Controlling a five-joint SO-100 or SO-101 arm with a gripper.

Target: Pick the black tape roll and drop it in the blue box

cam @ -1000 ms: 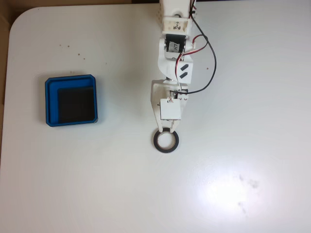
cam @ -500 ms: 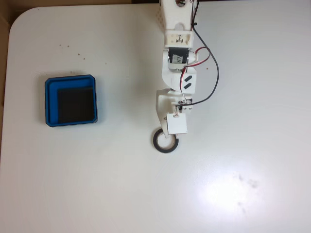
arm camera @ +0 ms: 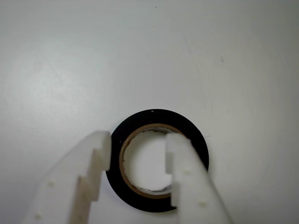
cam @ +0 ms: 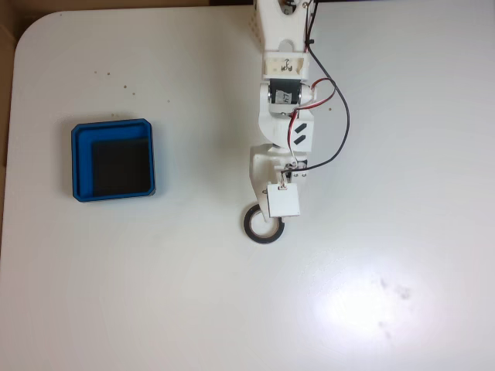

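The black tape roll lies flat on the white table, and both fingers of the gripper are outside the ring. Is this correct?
Not quite. In the wrist view one finger sits inside the open centre of the black tape roll and the other stands outside its band. The roll does lie flat on the white table.

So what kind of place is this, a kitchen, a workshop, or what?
Probably a hobby robotics bench, not a kitchen: a plain white table holding only a black tape roll and a blue box, with a small white arm trailing loose red and black wires.
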